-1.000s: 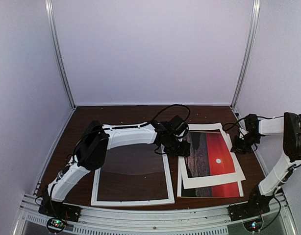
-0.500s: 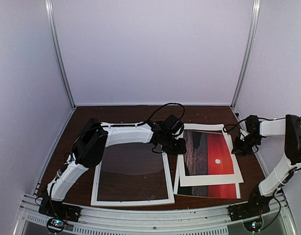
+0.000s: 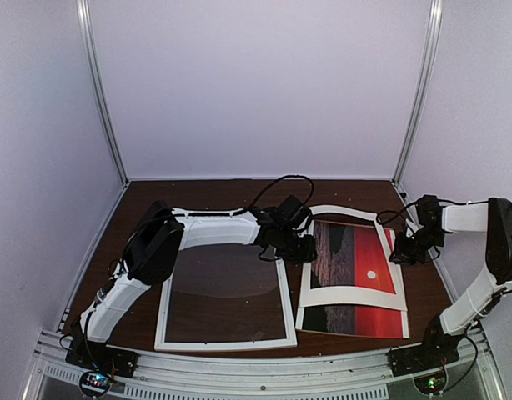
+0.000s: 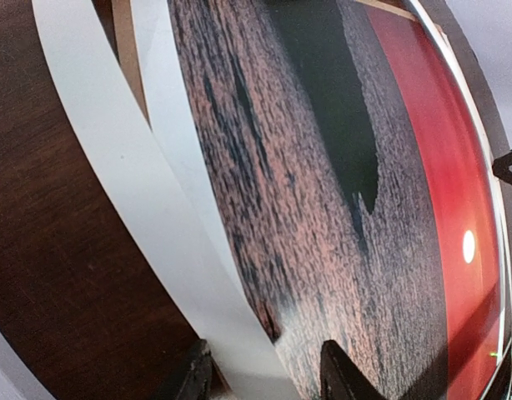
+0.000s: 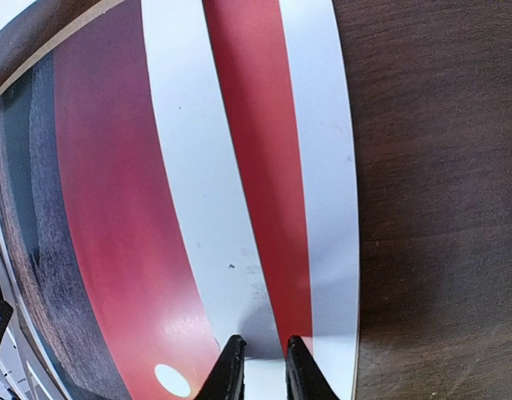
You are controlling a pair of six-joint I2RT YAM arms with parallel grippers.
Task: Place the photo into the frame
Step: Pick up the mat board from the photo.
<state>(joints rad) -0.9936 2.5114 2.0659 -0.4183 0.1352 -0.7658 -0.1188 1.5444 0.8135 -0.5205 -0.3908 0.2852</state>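
The photo (image 3: 356, 262), a red sunset over dark water, lies on the table right of centre. A white mat (image 3: 352, 297) sits on it, shifted left and arched upward. The white frame (image 3: 227, 343) lies flat to the left. My left gripper (image 3: 302, 248) is at the mat's left rail (image 4: 114, 167). Its jaws (image 4: 264, 367) are partway closed around that rail and the photo's edge (image 4: 323, 167); a firm grip does not show. My right gripper (image 3: 404, 252) is nearly closed (image 5: 263, 358) on the mat's right rail (image 5: 198, 183), which lifts off the photo (image 5: 97, 208).
A glossy clear sheet (image 3: 227, 283) lies inside the frame. A tan board edge (image 4: 121, 33) shows under the photo. The right wall and post (image 3: 414, 108) stand close behind my right arm. Bare brown table (image 5: 439, 208) lies right of the photo.
The mat lay flat and now arches upward. The mat and photo shifted left. The left jaws narrowed.
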